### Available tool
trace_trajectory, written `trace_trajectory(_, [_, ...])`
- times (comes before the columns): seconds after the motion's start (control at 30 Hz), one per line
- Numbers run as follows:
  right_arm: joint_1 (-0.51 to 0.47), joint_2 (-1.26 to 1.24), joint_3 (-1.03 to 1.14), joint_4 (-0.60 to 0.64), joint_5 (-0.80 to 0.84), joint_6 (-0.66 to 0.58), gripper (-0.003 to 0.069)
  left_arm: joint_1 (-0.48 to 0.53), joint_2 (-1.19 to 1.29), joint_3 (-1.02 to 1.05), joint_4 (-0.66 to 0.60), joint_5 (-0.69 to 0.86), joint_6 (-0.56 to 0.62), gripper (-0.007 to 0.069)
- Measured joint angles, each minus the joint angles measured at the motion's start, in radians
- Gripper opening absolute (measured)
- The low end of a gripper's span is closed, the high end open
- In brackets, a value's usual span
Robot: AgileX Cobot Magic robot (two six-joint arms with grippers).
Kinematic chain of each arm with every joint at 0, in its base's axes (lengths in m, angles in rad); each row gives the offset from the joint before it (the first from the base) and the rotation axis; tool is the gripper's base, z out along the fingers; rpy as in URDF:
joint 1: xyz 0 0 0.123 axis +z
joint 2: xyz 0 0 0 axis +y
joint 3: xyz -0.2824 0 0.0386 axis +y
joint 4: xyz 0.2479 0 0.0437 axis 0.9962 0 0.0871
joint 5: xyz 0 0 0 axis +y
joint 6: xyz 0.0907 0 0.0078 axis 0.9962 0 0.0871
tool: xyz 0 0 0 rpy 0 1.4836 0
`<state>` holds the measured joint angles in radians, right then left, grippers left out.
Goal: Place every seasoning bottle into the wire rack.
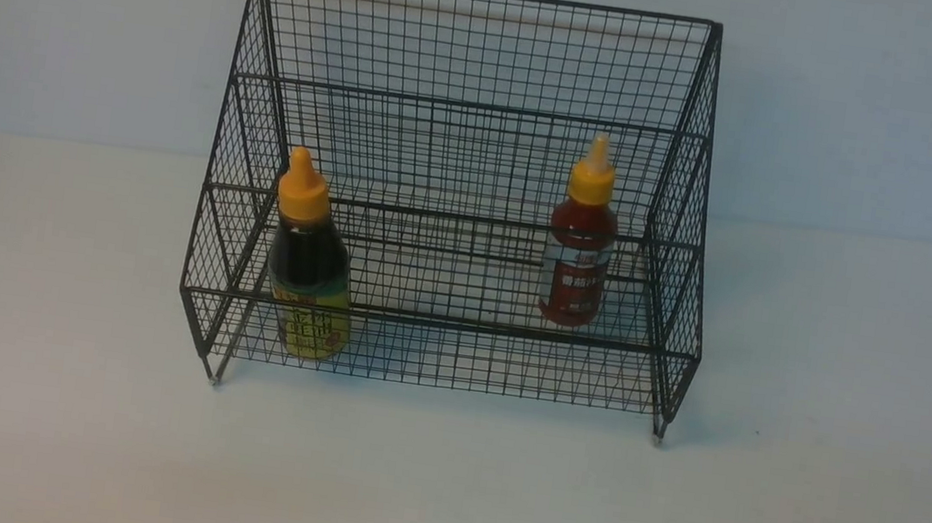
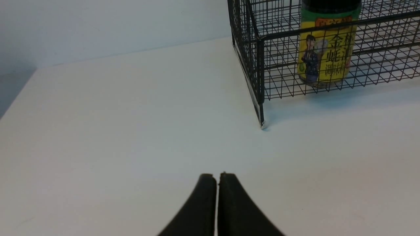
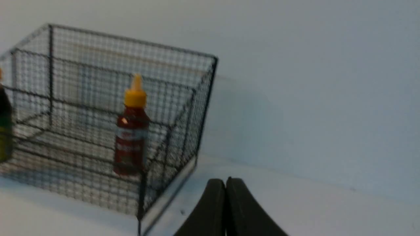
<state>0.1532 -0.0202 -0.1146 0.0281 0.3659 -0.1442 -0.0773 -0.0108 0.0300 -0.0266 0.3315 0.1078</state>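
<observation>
Down at the near edge of the counter (image 1: 48, 423), both hands are sitting pinched tight and gripping nothing: left hand (image 2: 217, 175), right hand (image 3: 225, 179), each hovering over bare surface with lots of room before the wire rack (image 1: 455, 206). Further back, the dark bottle (image 1: 308, 263) is standing upright on the rack's lower left, the red bottle (image 1: 582, 236) upright toward the right.

A plain white table (image 1: 40, 349) meets a bare pale grey-blue wall (image 1: 59, 1) behind it
</observation>
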Motion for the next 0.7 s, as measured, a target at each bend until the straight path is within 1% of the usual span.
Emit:
trace_trajectory(0.03, [-0.031, 0.000, 0.033, 0.006, 0.000, 0.003, -0.0015, 0.000, 0.000, 0.000, 0.000, 0.000, 0.000, -0.0005])
trace_trajectory(0.07, [-0.037, 0.000, 0.040, 0.007, 0.000, 0.005, -0.0015, 0.000, 0.000, 0.000, 0.000, 0.000, 0.000, -0.0005])
trace_trajectory(0.13, [-0.099, 0.000, 0.112, 0.017, 0.001, 0.012, -0.0015, 0.000, 0.000, 0.000, 0.000, 0.000, 0.000, -0.0005])
trace_trajectory(0.23, [-0.148, 0.003, 0.135, 0.021, 0.018, 0.016, -0.0015, 0.000, 0.000, 0.000, 0.000, 0.000, 0.000, -0.0005])
trace_trajectory(0.7, [-0.160, 0.003, 0.135, 0.022, 0.019, 0.019, -0.0015, 0.000, 0.000, 0.000, 0.000, 0.000, 0.000, -0.0005])
